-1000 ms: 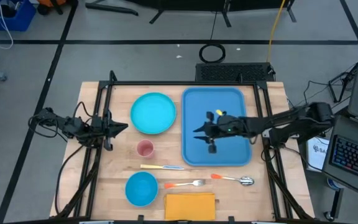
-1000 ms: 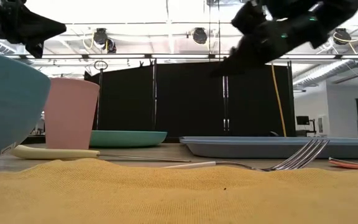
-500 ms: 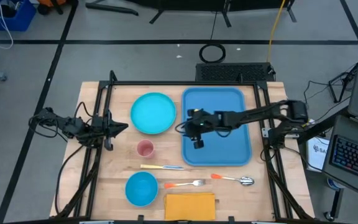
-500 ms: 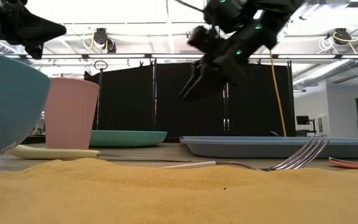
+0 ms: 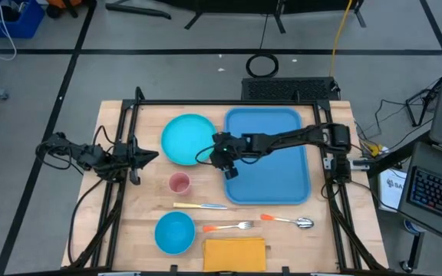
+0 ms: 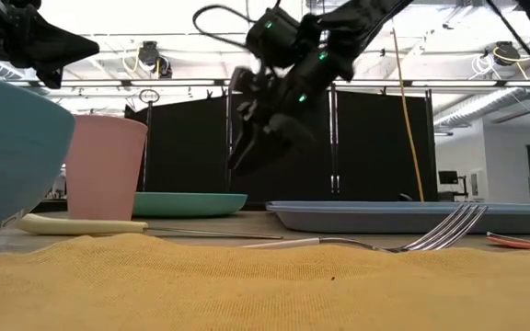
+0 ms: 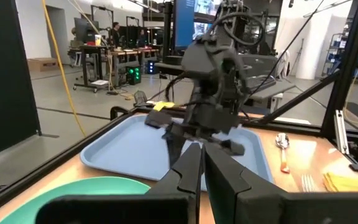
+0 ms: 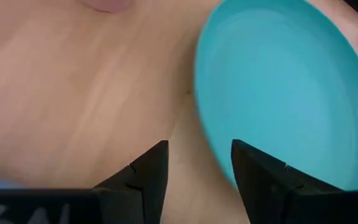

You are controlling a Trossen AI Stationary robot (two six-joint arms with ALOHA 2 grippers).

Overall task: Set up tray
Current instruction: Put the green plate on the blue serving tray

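Observation:
The blue tray [image 5: 271,157] lies flat on the right half of the table, also showing in the low view [image 6: 412,217] and the left wrist view [image 7: 135,146]. My right gripper [image 5: 206,157] hangs open in the air over the gap between the tray's left rim and the round turquoise plate [image 5: 189,139]; its wrist view shows the plate [image 8: 284,93] just beyond the fingers [image 8: 197,168]. My left gripper [image 5: 153,157] is shut and waits above the table's left side, left of the plate.
A pink cup [image 5: 179,183], a knife [image 5: 199,205], a blue bowl [image 5: 174,232], a fork [image 5: 229,226], a spoon [image 5: 286,221] and the yellow-orange napkin [image 5: 235,253] lie along the near half of the table. A black frame borders the table.
My right gripper has swept from above the middle of the tray toward the table's left, past the tray's left rim to the plate's right edge, and has come lower. The tray and the other things have stayed where they were.

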